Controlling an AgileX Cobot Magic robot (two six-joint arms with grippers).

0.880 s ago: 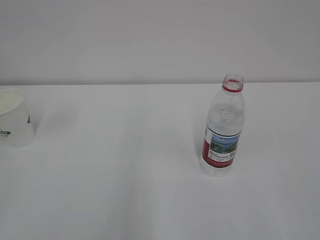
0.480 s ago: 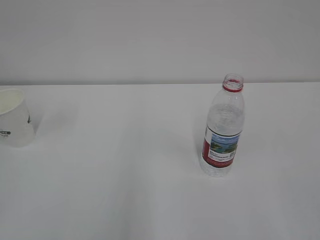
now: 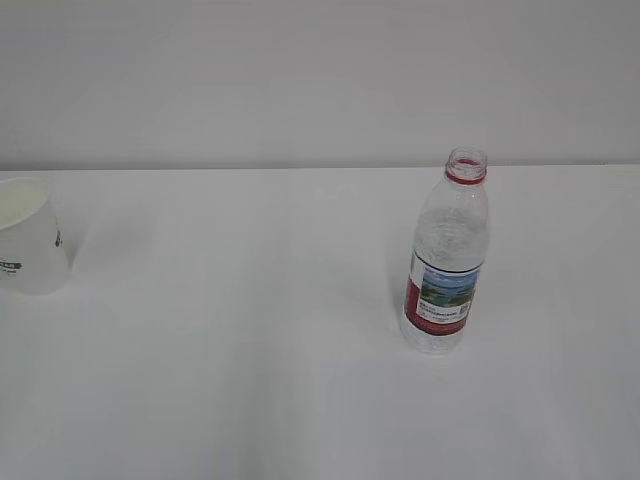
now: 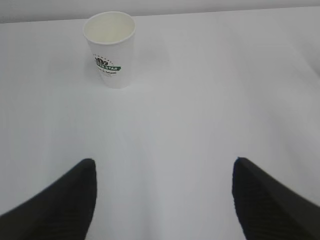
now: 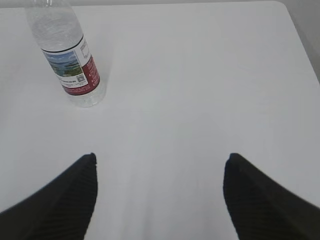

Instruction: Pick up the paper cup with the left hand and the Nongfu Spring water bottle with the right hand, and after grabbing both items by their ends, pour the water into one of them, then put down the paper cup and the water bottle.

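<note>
The white paper cup (image 3: 30, 237) stands upright at the table's far left edge in the exterior view; the left wrist view shows the cup (image 4: 110, 49) with its green print, ahead and left of centre. My left gripper (image 4: 164, 165) is open, well short of the cup, with bare table between its fingers. The uncapped Nongfu Spring water bottle (image 3: 446, 262) stands upright right of centre, with its red-and-white label; the right wrist view shows the bottle (image 5: 67, 55) far ahead to the left. My right gripper (image 5: 160, 160) is open and empty. Neither arm shows in the exterior view.
A white table (image 3: 250, 340) carries both objects, with a plain pale wall (image 3: 300, 80) behind it. The table's rounded right corner (image 5: 287, 12) shows in the right wrist view.
</note>
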